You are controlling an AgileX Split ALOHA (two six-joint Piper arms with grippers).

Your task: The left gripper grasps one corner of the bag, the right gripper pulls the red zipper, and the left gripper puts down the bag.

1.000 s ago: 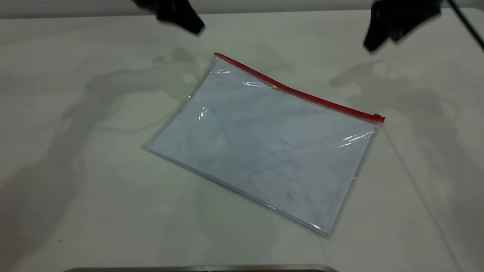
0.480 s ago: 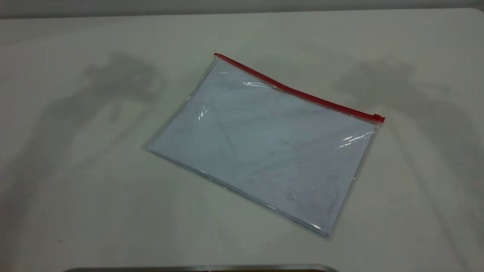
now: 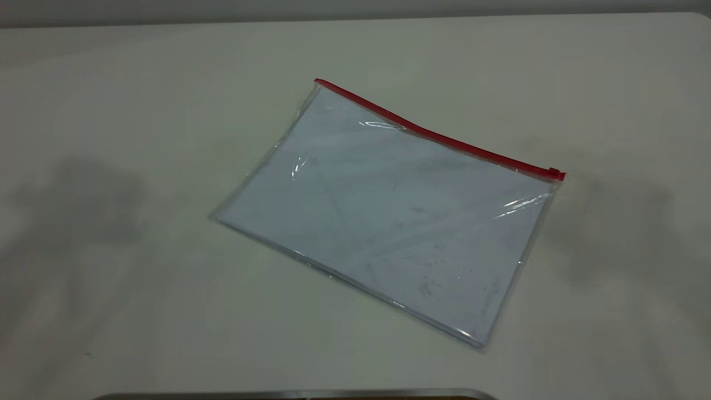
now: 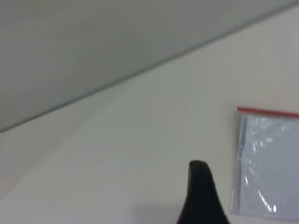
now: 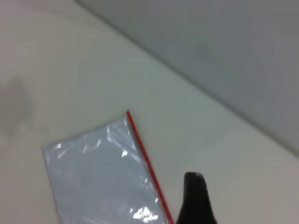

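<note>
- Even, diffuse overhead light is cast on the bench (image 3: 139, 311).
- Soft grey shadows are seen at the bench's left and right sides.
- Small glare streaks are shown on the bag (image 3: 383, 216).
- Both wrist views are blurred; each dark finger is rendered out of focus.

A pale off-white table (image 3: 139, 311) carries everything in view. The bag (image 3: 389, 216) lies flat on it near the middle, set at a slant to the table's edges, with a pale blue-white sheet (image 3: 355, 194) inside. The red zipper (image 3: 439, 136) runs along the bag's far long edge, its slider tab (image 3: 554, 172) at the right-hand end. Soft grey shadows fall on the tabletop to either side of the bag.
</note>
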